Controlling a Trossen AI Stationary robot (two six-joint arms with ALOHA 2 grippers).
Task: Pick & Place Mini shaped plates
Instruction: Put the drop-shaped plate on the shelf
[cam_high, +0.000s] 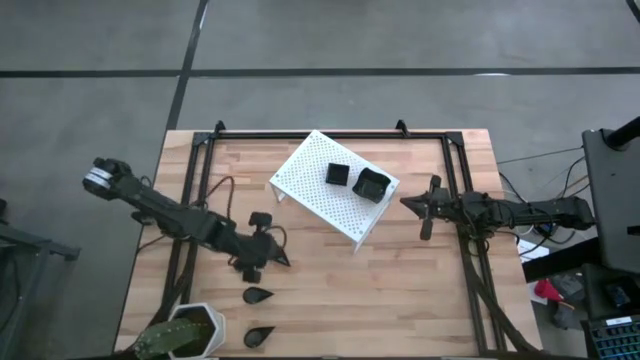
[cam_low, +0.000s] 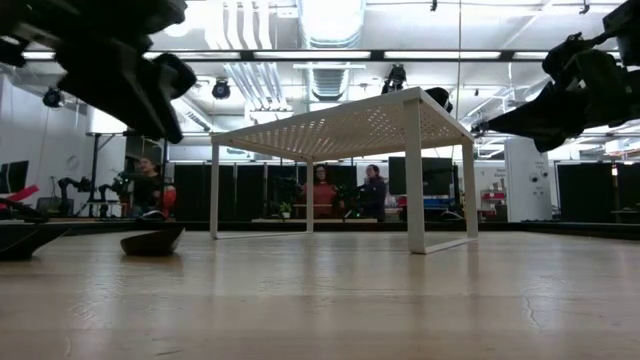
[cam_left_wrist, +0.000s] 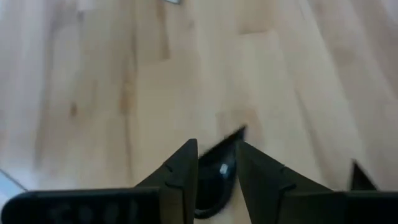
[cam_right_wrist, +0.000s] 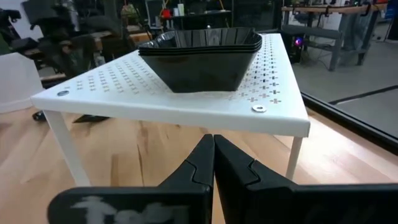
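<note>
Two black teardrop plates lie flat on the wooden table near its front left, one (cam_high: 258, 295) just in front of my left gripper (cam_high: 272, 260), the other (cam_high: 258, 336) nearer the edge. In the left wrist view one of them (cam_left_wrist: 217, 180) shows through the gap of my open left gripper (cam_left_wrist: 216, 146), which hangs above the table (cam_low: 160, 110) and touches nothing. On top of the white perforated rack (cam_high: 320, 200) stand a small black square dish (cam_high: 338, 174) and a larger stack of wavy-rimmed ones (cam_right_wrist: 199, 59). My right gripper (cam_right_wrist: 213, 140) is shut and waits right of the rack (cam_high: 406, 202).
A white hexagonal plant pot (cam_high: 190, 335) stands at the table's front left corner, close to the nearer teardrop plate. A black frame (cam_high: 330, 133) runs along the table's far edge and both sides. Bare wood (cam_high: 380, 300) lies in front of the rack. People stand in the room behind.
</note>
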